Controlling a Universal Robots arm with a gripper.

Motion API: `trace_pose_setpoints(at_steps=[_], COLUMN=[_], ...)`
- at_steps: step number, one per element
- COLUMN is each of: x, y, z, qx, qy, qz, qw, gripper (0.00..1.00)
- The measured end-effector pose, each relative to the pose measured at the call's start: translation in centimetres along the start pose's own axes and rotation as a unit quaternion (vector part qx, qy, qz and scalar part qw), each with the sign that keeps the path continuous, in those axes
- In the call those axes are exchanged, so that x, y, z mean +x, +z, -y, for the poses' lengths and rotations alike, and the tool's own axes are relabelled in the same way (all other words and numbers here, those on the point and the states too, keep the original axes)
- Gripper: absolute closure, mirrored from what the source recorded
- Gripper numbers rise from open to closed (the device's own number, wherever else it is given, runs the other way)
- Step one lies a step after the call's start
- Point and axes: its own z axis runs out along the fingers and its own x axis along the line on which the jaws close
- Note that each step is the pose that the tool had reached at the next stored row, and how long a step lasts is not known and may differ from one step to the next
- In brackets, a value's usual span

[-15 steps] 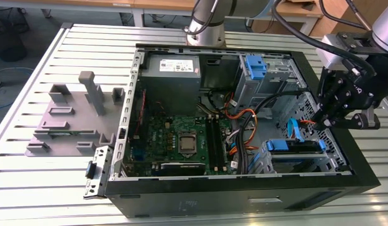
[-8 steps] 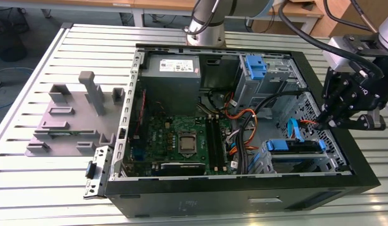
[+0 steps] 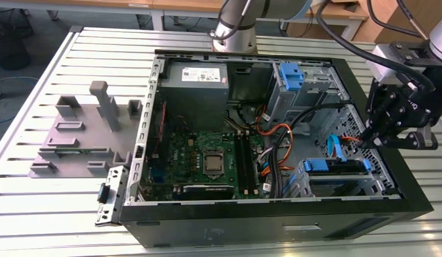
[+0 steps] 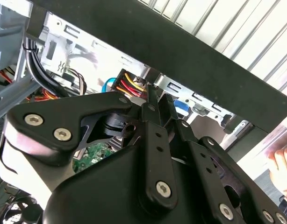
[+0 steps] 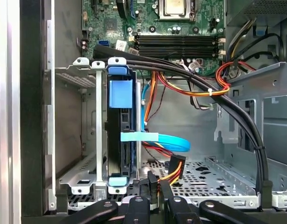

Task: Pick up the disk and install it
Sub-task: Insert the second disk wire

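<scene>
The disk (image 3: 336, 166), in its blue carrier, sits in the lower drive bay of the open computer case (image 3: 278, 214), on the exterior view's right. In the first wrist view the disk (image 5: 120, 140) stands on edge in that bay, blue tabs at both ends. My gripper (image 3: 374, 143) hangs just inside the case wall beside the bay. Its fingers are shut (image 5: 155, 184). A black connector (image 5: 176, 164) with red, yellow and orange wires lies right by the tips, seen again in the second wrist view (image 4: 127, 84). I cannot tell whether the wires are pinched.
A light-blue flat cable (image 5: 162, 139) curls beside the disk. Thick black cables (image 5: 218, 102) cross the case. A power-supply box (image 3: 197, 75) and a blue bracket (image 3: 292, 75) sit at the back. A grey fixture (image 3: 85, 134) stands on the slatted table. A person's hand (image 4: 283, 168) is near.
</scene>
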Motion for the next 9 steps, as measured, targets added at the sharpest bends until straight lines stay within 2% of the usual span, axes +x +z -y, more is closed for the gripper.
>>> trace_pose_setpoints(at_steps=[2,6,9], x=[0.0,0.03,0.04], y=[0.18,0.36,0.43], z=[-0.1,-0.86,-1.32], qx=[0.0,0.0001,0.0002], qy=[0.0,0.0,0.0], qz=[-0.0013,-0.0055,-0.007], qw=[1.0,1.0,1.0], gripper=[0.77,0.77,0.77])
